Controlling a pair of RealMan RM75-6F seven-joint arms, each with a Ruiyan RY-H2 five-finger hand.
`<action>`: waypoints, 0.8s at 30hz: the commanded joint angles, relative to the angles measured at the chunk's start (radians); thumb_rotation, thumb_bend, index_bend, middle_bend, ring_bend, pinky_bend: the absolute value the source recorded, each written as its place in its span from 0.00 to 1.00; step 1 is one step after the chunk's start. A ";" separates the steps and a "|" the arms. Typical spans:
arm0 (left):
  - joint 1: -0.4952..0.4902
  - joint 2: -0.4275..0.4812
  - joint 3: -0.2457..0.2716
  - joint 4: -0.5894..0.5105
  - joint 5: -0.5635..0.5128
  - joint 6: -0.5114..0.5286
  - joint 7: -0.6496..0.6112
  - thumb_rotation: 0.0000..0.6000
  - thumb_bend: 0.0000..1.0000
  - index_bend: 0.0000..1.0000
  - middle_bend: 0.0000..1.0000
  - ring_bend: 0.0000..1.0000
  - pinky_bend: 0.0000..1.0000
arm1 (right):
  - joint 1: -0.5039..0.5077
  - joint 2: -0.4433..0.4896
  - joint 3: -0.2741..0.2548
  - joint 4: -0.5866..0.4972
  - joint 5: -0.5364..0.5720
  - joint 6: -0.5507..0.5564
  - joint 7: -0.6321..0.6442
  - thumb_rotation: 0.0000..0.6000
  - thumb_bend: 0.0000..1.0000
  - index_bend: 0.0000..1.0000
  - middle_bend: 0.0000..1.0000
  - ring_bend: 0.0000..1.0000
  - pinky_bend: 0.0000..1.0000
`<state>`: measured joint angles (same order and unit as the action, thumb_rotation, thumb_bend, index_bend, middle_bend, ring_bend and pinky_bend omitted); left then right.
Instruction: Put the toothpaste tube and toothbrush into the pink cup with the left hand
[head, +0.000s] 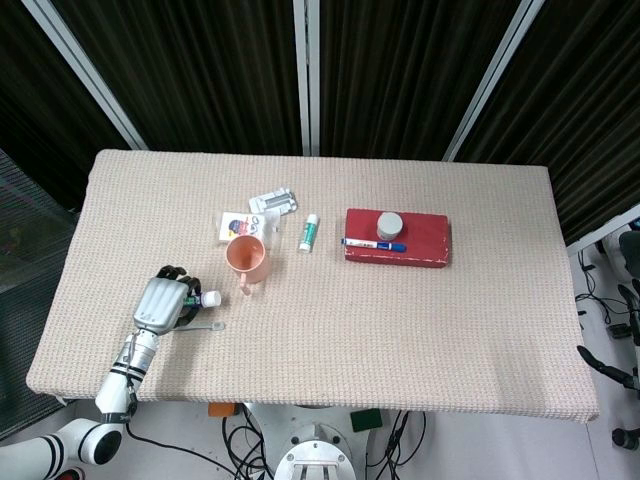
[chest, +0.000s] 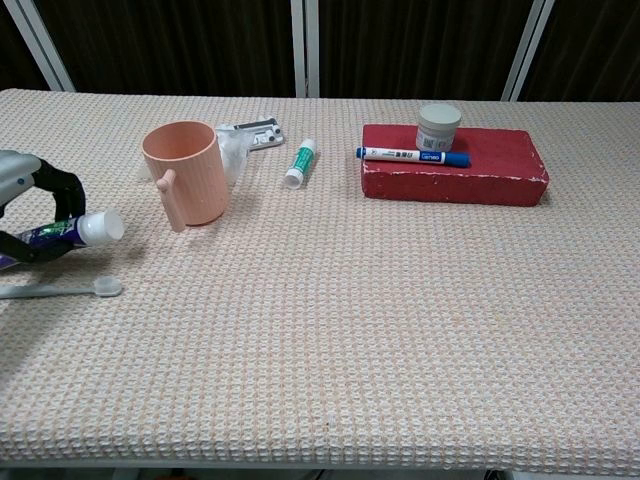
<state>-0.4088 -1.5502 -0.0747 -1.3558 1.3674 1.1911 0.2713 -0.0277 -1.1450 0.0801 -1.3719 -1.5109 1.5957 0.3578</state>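
Observation:
My left hand (head: 160, 302) (chest: 30, 205) grips the toothpaste tube (chest: 75, 231) at the table's front left, and the tube's white cap (head: 211, 298) points right, lifted slightly off the cloth. Just in front of it the toothbrush (chest: 62, 290) (head: 205, 326) lies flat on the table. The pink cup (head: 247, 257) (chest: 184, 172) stands upright to the right and further back, handle toward me, apart from the hand. My right hand is off the table, at the right edge of the head view.
A small green-and-white tube (head: 309, 232) (chest: 299, 162) lies right of the cup, with packets (head: 272, 202) behind it. A red block (head: 397, 237) (chest: 455, 165) carries a blue marker (chest: 412, 156) and a small jar (chest: 438, 126).

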 joint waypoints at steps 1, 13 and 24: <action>0.028 0.031 -0.034 0.007 0.043 0.101 -0.125 1.00 0.38 0.60 0.55 0.29 0.25 | -0.001 0.000 0.003 0.002 0.003 0.003 0.002 0.96 0.33 0.00 0.00 0.00 0.00; 0.059 0.127 -0.263 -0.129 -0.031 0.242 -0.664 1.00 0.38 0.63 0.58 0.31 0.23 | -0.005 0.003 0.007 0.002 0.000 0.015 0.019 0.96 0.33 0.00 0.00 0.00 0.00; -0.086 0.066 -0.326 -0.185 -0.070 0.099 -0.720 1.00 0.38 0.64 0.59 0.31 0.23 | 0.001 0.018 0.004 -0.015 -0.004 0.001 0.014 0.95 0.35 0.00 0.00 0.00 0.00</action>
<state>-0.4605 -1.4494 -0.3815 -1.5508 1.3148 1.3098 -0.4685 -0.0280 -1.1288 0.0851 -1.3873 -1.5133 1.5988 0.3693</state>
